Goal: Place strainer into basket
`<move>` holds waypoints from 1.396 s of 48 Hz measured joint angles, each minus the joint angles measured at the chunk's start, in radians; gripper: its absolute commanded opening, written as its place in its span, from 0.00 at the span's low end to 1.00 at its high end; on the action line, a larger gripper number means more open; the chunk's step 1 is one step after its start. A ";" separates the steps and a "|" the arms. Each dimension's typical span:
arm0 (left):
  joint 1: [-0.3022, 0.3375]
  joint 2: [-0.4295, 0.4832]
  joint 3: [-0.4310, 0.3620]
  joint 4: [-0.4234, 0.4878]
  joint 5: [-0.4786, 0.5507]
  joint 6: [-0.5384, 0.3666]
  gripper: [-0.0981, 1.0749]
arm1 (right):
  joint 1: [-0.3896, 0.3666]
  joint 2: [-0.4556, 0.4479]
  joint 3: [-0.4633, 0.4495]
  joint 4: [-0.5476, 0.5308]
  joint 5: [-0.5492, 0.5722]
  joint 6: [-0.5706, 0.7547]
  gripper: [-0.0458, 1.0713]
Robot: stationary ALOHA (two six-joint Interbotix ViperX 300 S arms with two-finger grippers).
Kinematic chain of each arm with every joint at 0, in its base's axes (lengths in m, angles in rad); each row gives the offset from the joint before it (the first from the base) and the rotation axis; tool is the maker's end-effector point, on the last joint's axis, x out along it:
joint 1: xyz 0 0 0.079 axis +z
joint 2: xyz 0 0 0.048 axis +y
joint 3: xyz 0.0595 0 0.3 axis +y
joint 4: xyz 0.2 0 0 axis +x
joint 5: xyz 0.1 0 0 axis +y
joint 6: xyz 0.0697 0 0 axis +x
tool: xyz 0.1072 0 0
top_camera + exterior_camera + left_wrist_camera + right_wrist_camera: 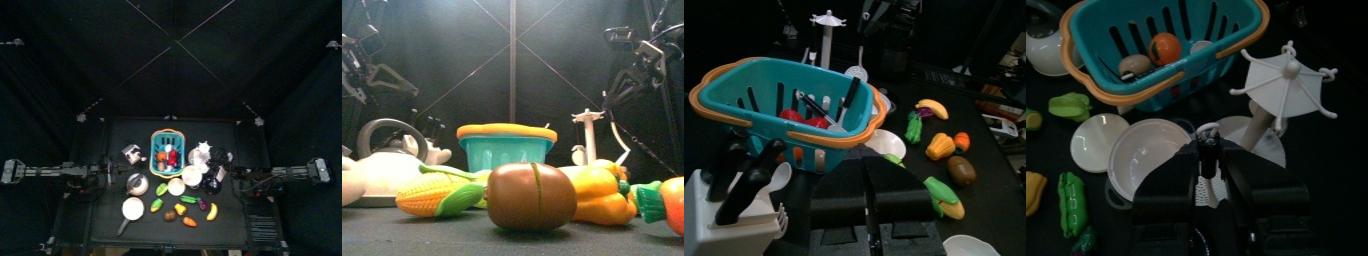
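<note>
2 grippers show. We see the right gripper [1207, 172] clamped on the handle of the white strainer [1149, 165], which sits just outside the basket [1227, 55], off its right side, next to a small white bowl [1096, 142]. Beside the basket stands a white rack [1287, 85]. Facing the basket's other side, the left gripper [867, 205] rests with fingers closed, grasping nothing.

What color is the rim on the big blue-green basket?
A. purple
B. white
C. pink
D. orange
D: the basket has teal slatted walls, and a thick orange band runs all around its top edge, which shows in both wrist views and in the front view too.
</note>
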 measured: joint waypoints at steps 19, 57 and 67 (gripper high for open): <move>0.000 0.000 0.000 0.000 0.000 -0.002 0.07 | 0.040 0.014 -0.106 -0.138 -0.072 0.000 0.51; 0.011 0.000 0.000 0.000 -0.005 0.003 0.07 | -0.357 0.350 -0.298 -0.193 -0.819 0.000 0.56; 0.011 0.000 0.000 0.000 -0.005 0.002 0.07 | -0.423 0.446 -0.299 -0.160 -0.870 0.000 0.72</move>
